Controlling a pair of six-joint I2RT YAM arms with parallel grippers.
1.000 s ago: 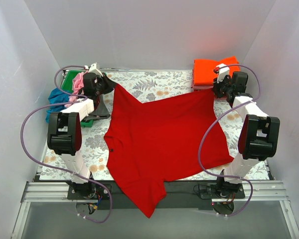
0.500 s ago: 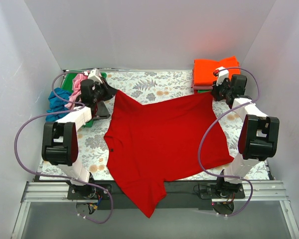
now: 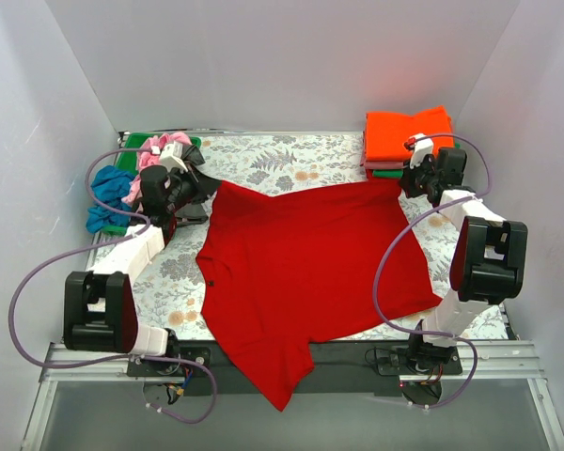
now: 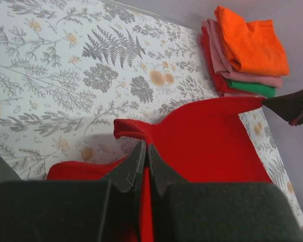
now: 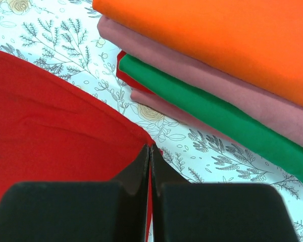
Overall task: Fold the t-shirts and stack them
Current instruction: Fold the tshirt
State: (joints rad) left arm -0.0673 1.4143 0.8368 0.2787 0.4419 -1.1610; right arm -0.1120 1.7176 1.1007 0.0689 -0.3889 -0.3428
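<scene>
Folded orange, pink and green cloth shirts (image 3: 406,137) sat stacked far right. The left end effector (image 4: 144,148) and right end effector (image 5: 150,148) each pinched the large red cloth t-shirt (image 3: 310,263), not yet folded.

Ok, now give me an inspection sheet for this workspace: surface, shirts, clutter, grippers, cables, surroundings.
Surface: floral tablecloth lies flat where it shows.
Job's things: red t-shirt spread out, its near end hanging over the front edge; folded stack at far right, orange on top, pink and green beneath; loose pile at far left, blue and pink showing.
Clutter: nothing seen.
Grippers: left gripper shut on the red t-shirt's far left corner; right gripper shut on its far right corner.
Cables: left cable loops off the table's side; right cable crosses above the shirt's right edge.
Surroundings: white walls on three sides; metal rail in front.
</scene>
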